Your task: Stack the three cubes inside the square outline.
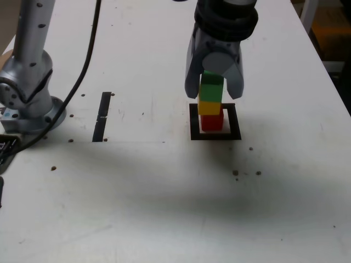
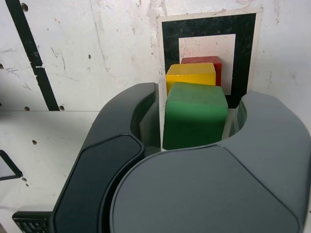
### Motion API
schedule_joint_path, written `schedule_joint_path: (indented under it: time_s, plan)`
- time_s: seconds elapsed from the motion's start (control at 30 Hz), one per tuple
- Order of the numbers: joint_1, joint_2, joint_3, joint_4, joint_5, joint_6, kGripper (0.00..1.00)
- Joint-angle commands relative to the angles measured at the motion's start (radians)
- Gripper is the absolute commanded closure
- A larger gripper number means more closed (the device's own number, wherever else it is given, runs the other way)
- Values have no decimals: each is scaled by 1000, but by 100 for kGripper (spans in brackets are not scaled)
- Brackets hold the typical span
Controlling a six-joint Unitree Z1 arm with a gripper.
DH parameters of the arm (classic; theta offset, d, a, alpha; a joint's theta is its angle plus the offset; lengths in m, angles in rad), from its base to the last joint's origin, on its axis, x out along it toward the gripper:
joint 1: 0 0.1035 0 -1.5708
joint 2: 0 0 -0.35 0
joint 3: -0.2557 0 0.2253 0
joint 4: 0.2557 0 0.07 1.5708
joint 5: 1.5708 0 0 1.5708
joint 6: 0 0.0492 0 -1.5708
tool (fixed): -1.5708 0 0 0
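Observation:
Three cubes stand stacked inside the black square outline [image 1: 235,134] [image 2: 245,48]. The red cube [image 1: 212,121] [image 2: 201,59] is at the bottom, the yellow cube [image 1: 210,106] [image 2: 190,75] sits on it, and the green cube [image 1: 211,86] [image 2: 196,114] is on top. The stack leans slightly, the upper cubes offset towards the exterior view's left. My gripper [image 1: 214,94] [image 2: 197,104] hangs over the stack, open. Its grey fingers [image 1: 191,82] straddle the green cube, with a small gap showing on each side.
The arm's grey base [image 1: 27,82] stands at the exterior view's left, with a black cable [image 1: 82,71] running past it. Thin black strip marks [image 1: 102,115] [image 2: 31,53] lie on the white table between the base and the outline. The table's edge [image 1: 334,82] runs along the exterior view's right.

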Motion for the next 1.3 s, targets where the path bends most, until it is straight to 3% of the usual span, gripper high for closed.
schedule_joint_path:
  time_s: [0.0, 0.43, 0.6, 0.8, 1.07, 1.27]
  plan:
    - [2, 3, 2, -5, 0, 1, 32]
    - [6, -40, 9, 3, 26, 0, 28]
    - [7, -107, -6, 40, 52, -7, 27]
    - [20, -253, -8, 137, 108, -27, 27]
    - [86, -390, 158, 150, 118, -29, 27]
    - [123, -451, 380, 62, 100, -22, 27]
